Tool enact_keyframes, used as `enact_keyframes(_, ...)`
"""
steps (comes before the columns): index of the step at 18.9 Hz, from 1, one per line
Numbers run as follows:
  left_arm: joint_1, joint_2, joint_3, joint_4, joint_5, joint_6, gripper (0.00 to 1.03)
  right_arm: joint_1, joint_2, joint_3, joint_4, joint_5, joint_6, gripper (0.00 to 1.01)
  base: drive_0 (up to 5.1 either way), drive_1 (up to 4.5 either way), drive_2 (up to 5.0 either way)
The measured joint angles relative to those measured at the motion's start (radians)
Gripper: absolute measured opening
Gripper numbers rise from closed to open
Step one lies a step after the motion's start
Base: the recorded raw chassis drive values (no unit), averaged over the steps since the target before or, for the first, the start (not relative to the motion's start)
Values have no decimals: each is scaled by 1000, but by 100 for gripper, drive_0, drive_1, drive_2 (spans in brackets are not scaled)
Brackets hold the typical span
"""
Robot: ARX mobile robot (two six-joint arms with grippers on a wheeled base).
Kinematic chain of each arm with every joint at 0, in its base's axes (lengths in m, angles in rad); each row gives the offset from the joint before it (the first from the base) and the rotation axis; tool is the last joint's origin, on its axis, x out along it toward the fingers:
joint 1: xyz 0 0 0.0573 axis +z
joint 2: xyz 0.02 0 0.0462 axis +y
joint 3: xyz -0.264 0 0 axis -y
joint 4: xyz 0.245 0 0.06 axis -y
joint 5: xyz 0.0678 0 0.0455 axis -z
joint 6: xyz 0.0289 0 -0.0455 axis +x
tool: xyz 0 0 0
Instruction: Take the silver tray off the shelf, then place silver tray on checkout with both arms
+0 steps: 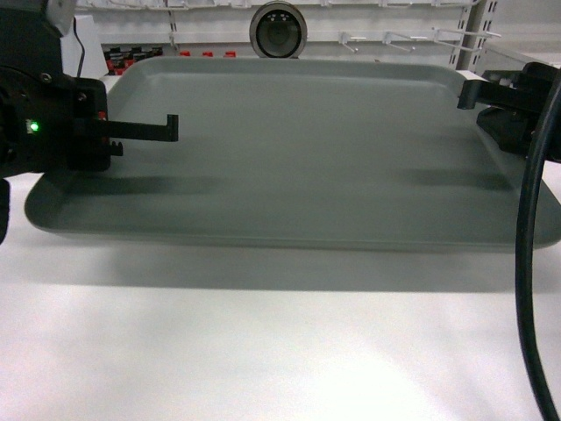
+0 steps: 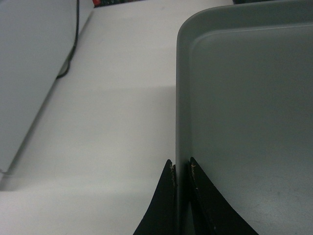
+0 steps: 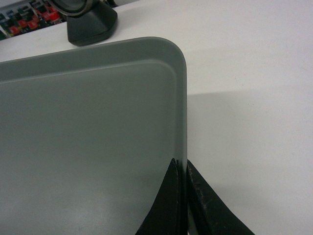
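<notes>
Above the white table (image 1: 280,351), both black jaws pinch the flat grey-silver metal tray's (image 1: 298,158) side rims; lower evenly, keeping it level.

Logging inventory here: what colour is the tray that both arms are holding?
The silver tray is a plain matte grey-silver, with no pattern; the head view shows it best.

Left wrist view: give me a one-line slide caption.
Left claw pinches the side rim of the silver tray, one finger inside and one outside, above the white checkout.
</notes>
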Motion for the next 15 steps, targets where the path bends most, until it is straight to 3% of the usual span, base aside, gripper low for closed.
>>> enact_keyframes(3, 27, 137, 142, -35, 38, -7, 3, -27, 131, 192, -115, -8, -56, 2, 0, 0, 0)
enact_keyframes(7, 42, 222, 241, -67, 59, -9, 3, -37, 218, 324, -187, -2, -101, 2, 0, 0, 0)
enact_keyframes(10, 56, 298, 329, -128, 76, -12, 3, -41, 299, 462, -304, 2, -119, 2, 0, 0, 0)
enact_keyframes(15, 66, 347, 393, -192, 82, -37, 3, -38, 376, 576, -396, 19, -151, 2, 0, 0, 0)
